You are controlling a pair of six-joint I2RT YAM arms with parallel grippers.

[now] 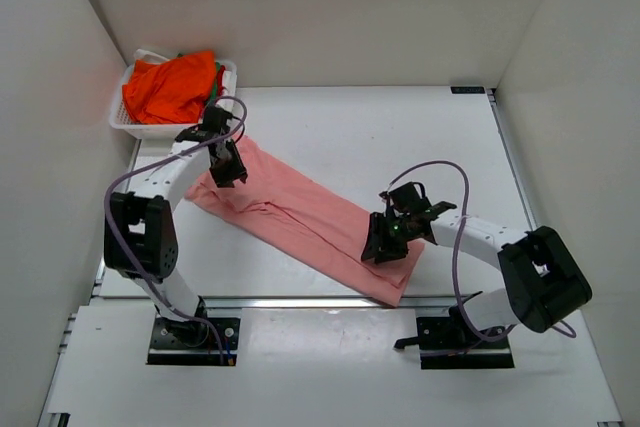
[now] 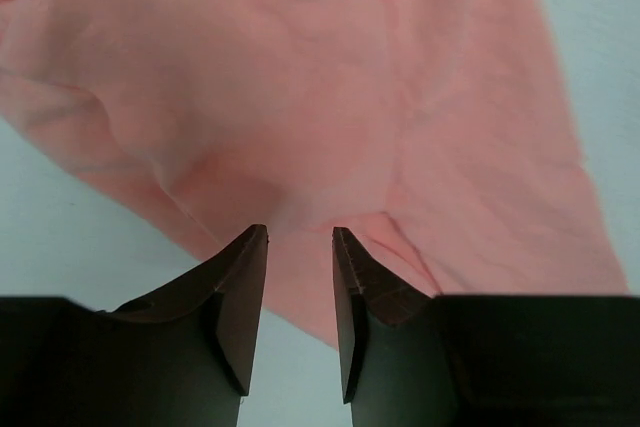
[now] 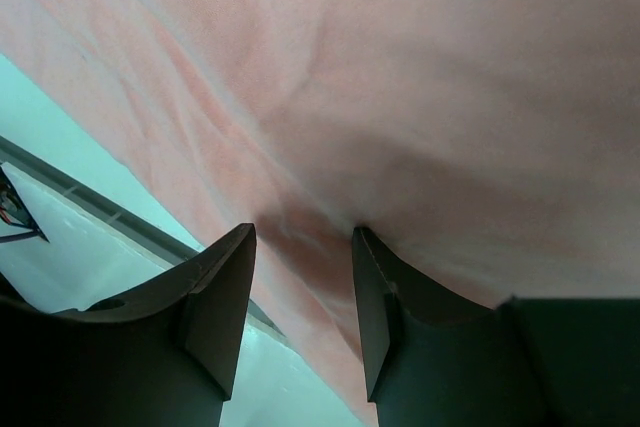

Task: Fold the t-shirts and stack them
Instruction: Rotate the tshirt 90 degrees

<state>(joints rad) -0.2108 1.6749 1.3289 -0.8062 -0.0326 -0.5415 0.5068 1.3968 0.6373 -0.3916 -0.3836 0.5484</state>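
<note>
The salmon-pink t-shirt [image 1: 300, 217] lies on the table as a long, narrow strip running from upper left to lower right. My left gripper [image 1: 228, 175] is open over its upper-left end. In the left wrist view the left gripper [image 2: 300, 232] has its tips above the pink cloth [image 2: 350, 97], with cloth between the tips. My right gripper [image 1: 381, 247] is open over the lower-right end. In the right wrist view the right gripper [image 3: 303, 229] presses against the cloth [image 3: 400, 77]. The bright orange t-shirt [image 1: 170, 87] lies bunched in the basket with a bit of green cloth [image 1: 217, 69].
The white slotted basket [image 1: 150, 132] stands at the table's far left corner. White walls close in the left, back and right sides. The table's near edge with a metal rail [image 3: 100, 202] runs just beside the shirt's lower-right end.
</note>
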